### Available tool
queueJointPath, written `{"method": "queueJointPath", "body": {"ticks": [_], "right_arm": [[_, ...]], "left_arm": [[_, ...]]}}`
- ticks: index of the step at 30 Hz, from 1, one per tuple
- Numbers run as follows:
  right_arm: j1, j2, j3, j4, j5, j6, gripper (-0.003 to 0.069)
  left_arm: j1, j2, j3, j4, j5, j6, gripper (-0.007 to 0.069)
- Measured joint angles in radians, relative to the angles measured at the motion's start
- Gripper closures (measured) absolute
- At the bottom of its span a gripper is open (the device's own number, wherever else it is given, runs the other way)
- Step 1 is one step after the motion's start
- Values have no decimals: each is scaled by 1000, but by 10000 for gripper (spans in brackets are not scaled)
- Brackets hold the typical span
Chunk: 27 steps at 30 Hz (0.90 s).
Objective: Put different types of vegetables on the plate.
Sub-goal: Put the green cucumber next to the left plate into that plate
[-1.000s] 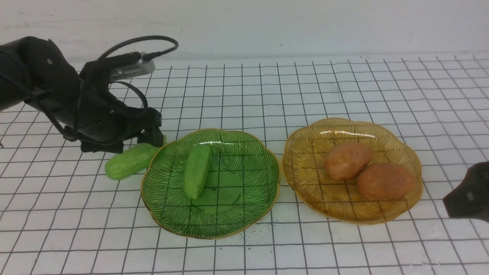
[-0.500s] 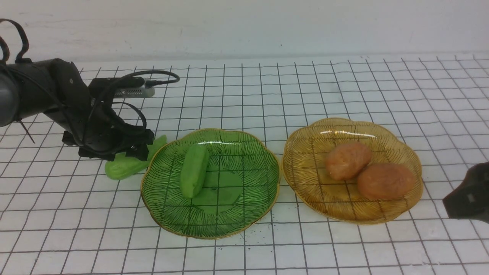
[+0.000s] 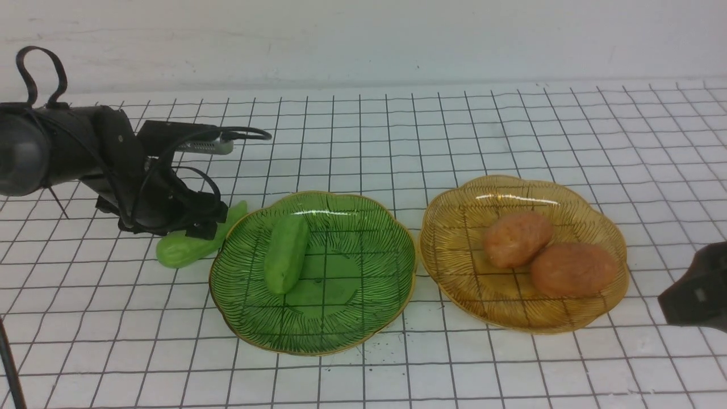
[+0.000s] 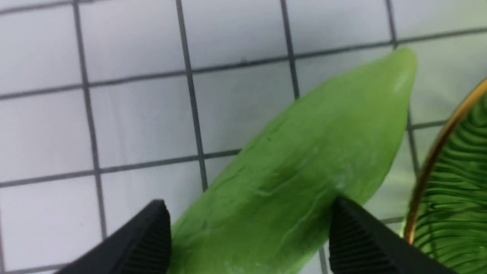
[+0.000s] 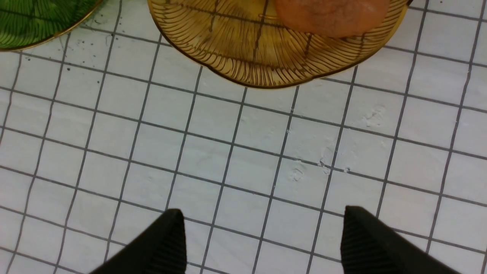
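got the left gripper (image 4: pixel 247 201) clamped on a cucumber (image 4: pixel 304 152) on the table (image 3: pixel 511 130) just beside the green plate (image 3: pixel 352 318). seeing the right gripper (image 5: pixel 262 210) gaping empty near the amber plate (image 5: pixel 247 57) with both potatoes (image 3: pixel 517 238).

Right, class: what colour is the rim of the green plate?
Gold. The rim shows best in the left wrist view.

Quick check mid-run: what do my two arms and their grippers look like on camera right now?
Both are matte black. The left arm is a rounded, bulky link with thin black cables looping around it and a silver-grey camera module at the wrist. The left gripper and right gripper have wedge-shaped fingers, ribbed on the inside. No markings visible.
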Motion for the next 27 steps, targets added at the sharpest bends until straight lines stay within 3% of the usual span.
{"method": "queueJointPath", "body": {"ticks": [7, 12, 13, 22, 27], "right_arm": [[0, 0, 0, 0, 0, 0, 164], [0, 0, 0, 0, 0, 0, 164], [0, 0, 0, 0, 0, 0, 164], [0, 0, 0, 1, 0, -1, 164], [0, 0, 0, 1, 0, -1, 164]], "left_arm": [[0, 12, -12, 0, 0, -5, 132], [0, 14, -31, 6, 50, -55, 262], [0, 15, -49, 24, 89, -74, 321], [1, -17, -197, 82, 337, -112, 326], [-19, -120, -248, -36, 416, -118, 326]]}}
